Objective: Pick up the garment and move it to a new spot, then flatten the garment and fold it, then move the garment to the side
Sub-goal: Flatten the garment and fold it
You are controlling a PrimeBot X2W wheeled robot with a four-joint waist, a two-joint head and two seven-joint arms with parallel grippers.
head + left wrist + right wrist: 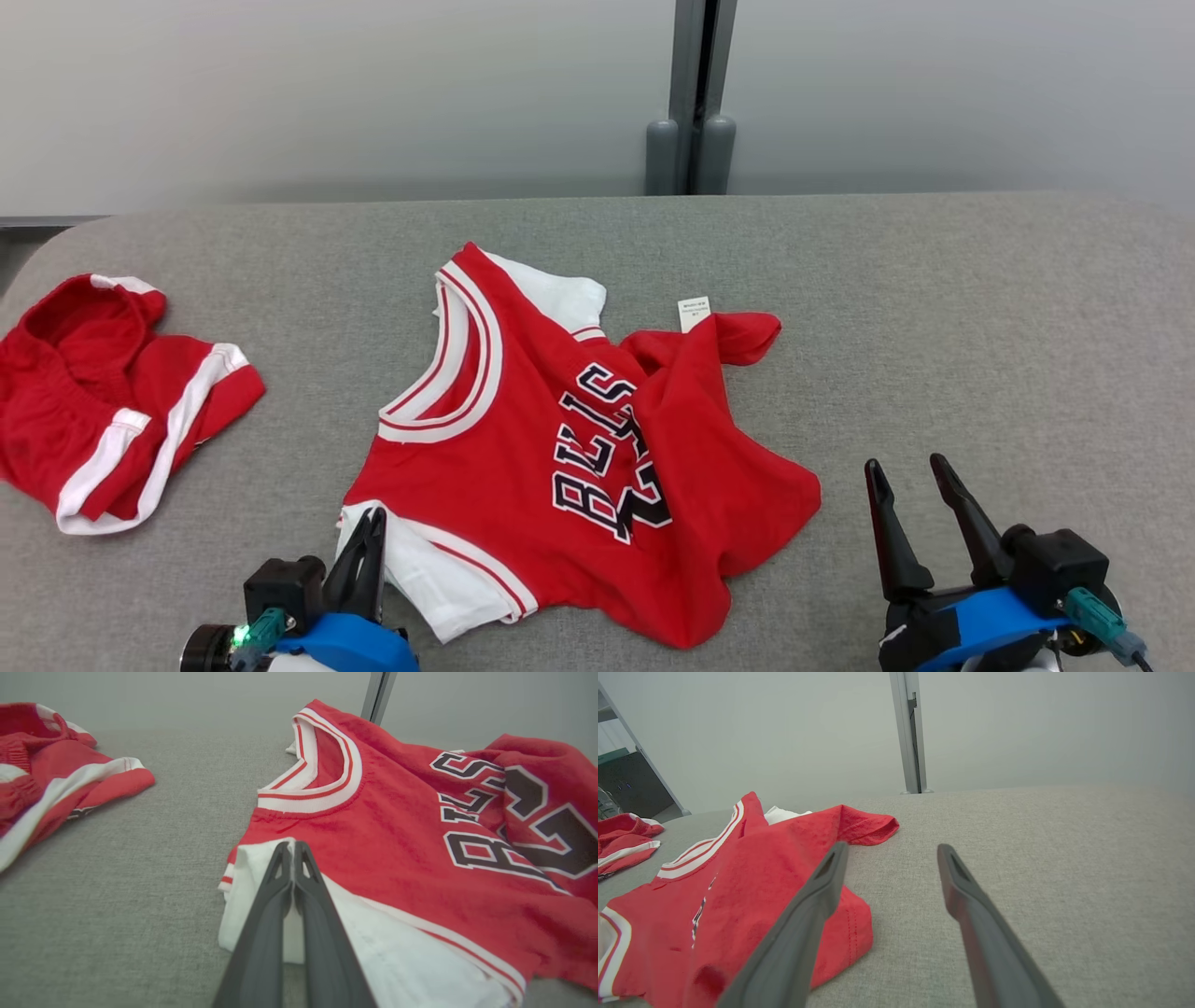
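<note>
On the grey fabric bench [934,299], the left claw [376,515] pinches the white sleeve [439,581] of the crumpled red jersey [485,467]; the right claw [904,464] gapes empty. Such a thin pinch may slip during lifting.

A red cloth basketball jersey [560,439] with white sleeves, white-striped collar and black lettering lies rumpled, front up, at the middle of the grey fabric surface [934,280].
</note>
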